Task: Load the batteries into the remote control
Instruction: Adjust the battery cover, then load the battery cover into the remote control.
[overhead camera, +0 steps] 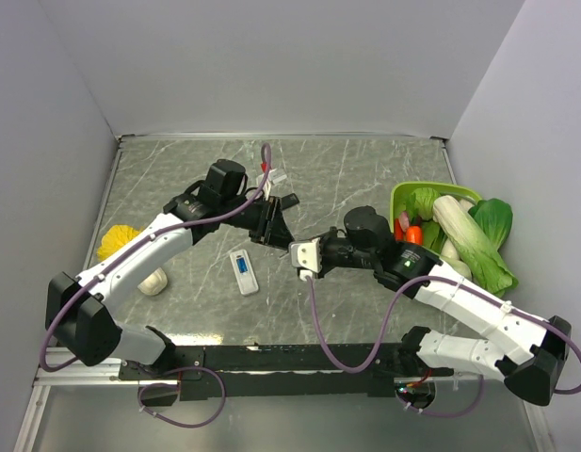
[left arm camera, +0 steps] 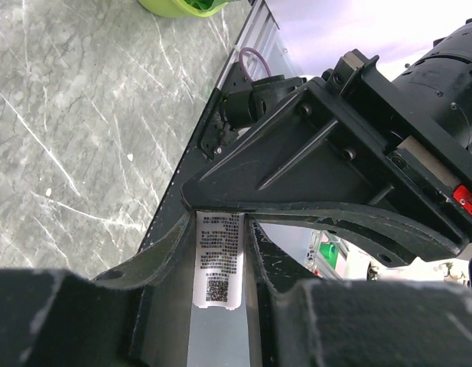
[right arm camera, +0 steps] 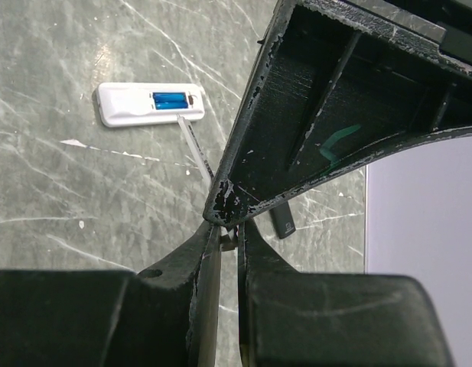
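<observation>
1. Top external view:
   - A green bowl (overhead camera: 403,193) sits at the right of the table (overhead camera: 365,169). It is heaped with a napa cabbage (overhead camera: 459,231), a bok choy (overhead camera: 492,221) and some orange and red pieces (overhead camera: 410,231). The greens spill over its right rim.
   - One white remote control (overhead camera: 243,271) lies flat near the middle, just left of both grippers. Its bay is uncovered and the blue batteries (overhead camera: 241,266) are inside.
   - One yellow thing (overhead camera: 116,240) and one white bulb (overhead camera: 153,281) rest at the left.
   - The left gripper (overhead camera: 276,226) and right gripper (overhead camera: 304,254) meet tip to tip above the table, right of the remote control.
   - The table is grey stone-patterned with pale veins. Plain pale walls (overhead camera: 271,66) stand on the left, far and right sides.

2. Left wrist view:
   - The left gripper (left arm camera: 220,222) is clamped narrowly on one white labelled piece (left arm camera: 220,260), which carries small print and a square code.
   - The right gripper's black frame fills the view just beyond it.
   - A slice of the green bowl (left arm camera: 182,6) shows at the top.

3. Right wrist view:
   - The remote control (right arm camera: 117,107) lies apart from both grippers. Two batteries (right arm camera: 168,98) are seated in its open bay.
   - The right gripper (right arm camera: 228,229) is drawn to a slit, pinching a pale sliver (right arm camera: 229,241). I cannot tell what the sliver is.
</observation>
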